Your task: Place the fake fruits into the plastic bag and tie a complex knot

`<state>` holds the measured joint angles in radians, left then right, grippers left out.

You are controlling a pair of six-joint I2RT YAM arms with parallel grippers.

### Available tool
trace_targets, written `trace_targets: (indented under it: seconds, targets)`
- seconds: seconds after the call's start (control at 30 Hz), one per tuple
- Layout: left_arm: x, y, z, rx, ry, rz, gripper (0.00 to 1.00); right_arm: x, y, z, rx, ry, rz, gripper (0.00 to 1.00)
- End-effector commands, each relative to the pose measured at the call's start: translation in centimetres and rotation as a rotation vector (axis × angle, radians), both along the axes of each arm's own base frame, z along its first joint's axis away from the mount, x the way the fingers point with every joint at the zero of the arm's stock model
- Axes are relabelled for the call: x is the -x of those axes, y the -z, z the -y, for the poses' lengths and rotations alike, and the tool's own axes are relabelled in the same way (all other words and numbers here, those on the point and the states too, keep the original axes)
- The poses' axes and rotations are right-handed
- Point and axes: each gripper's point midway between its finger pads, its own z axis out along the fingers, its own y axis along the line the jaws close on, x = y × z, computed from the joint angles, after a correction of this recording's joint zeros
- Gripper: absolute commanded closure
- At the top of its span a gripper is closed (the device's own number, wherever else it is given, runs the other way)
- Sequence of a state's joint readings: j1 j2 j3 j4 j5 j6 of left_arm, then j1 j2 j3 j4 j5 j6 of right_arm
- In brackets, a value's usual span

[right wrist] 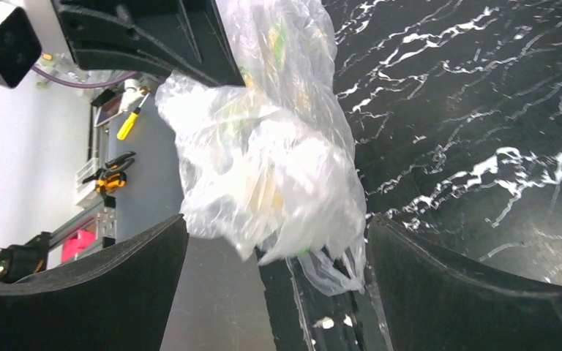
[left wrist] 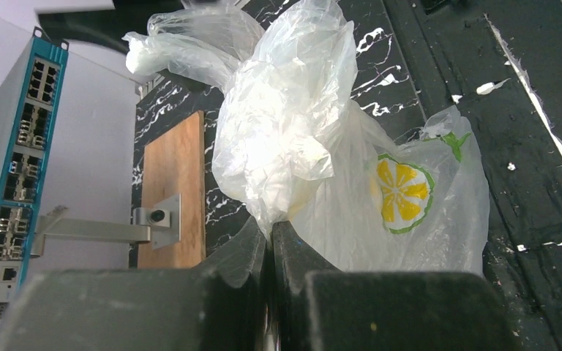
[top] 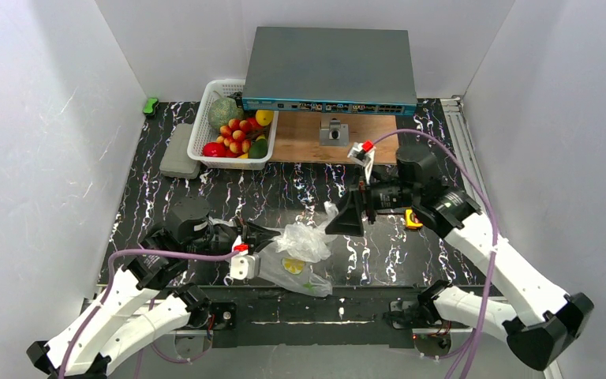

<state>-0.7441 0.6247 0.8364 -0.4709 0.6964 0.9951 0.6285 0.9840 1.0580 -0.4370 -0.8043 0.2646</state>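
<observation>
The plastic bag (top: 300, 254) hangs crumpled from my left gripper above the front of the black marbled table, its lemon print (left wrist: 402, 191) facing up. My left gripper (top: 246, 237) is shut on a bunched fold of the plastic bag (left wrist: 285, 146), the film pinched between its fingertips (left wrist: 296, 245). To the bag's right my right gripper (top: 346, 215) stands open, its jaws wide apart with the plastic bag (right wrist: 271, 168) just ahead of them and nothing held. The fake fruits (top: 238, 136), red, orange, yellow and green, lie in the white lattice basket (top: 198, 144) at the back left.
A grey network switch (top: 330, 71) rests at the back on a wooden board (top: 316, 140) with a small metal bracket (top: 334, 131). A grey block (top: 179, 161) lies left of the basket. A yellow item (top: 413, 220) sits under the right arm.
</observation>
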Motion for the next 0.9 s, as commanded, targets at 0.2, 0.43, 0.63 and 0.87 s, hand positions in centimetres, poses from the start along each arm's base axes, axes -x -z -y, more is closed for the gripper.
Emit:
trace_targets:
  seconds: [0.2, 0.43, 0.63, 0.87]
  targets:
    - [0.0, -2.4, -0.8, 0.056, -0.037, 0.09, 1.0, -3.7, 2.6, 1.3, 0.086, 0.127, -0.02, 0.99]
    - [3.1, 2.6, -5.4, -0.067, -0.014, 0.24, 1.0, -10.8, 5.1, 13.0, 0.299, 0.549, 0.118, 0.99]
    - [6.5, 15.3, -8.9, -0.377, 0.131, 0.116, 0.98, -9.4, 7.3, 13.7, 0.273, 0.535, 0.073, 0.99]
    - [7.0, 10.2, -5.2, -0.221, 0.109, -0.175, 0.21, -7.7, 11.4, 11.2, 0.199, 0.508, -0.196, 0.99]
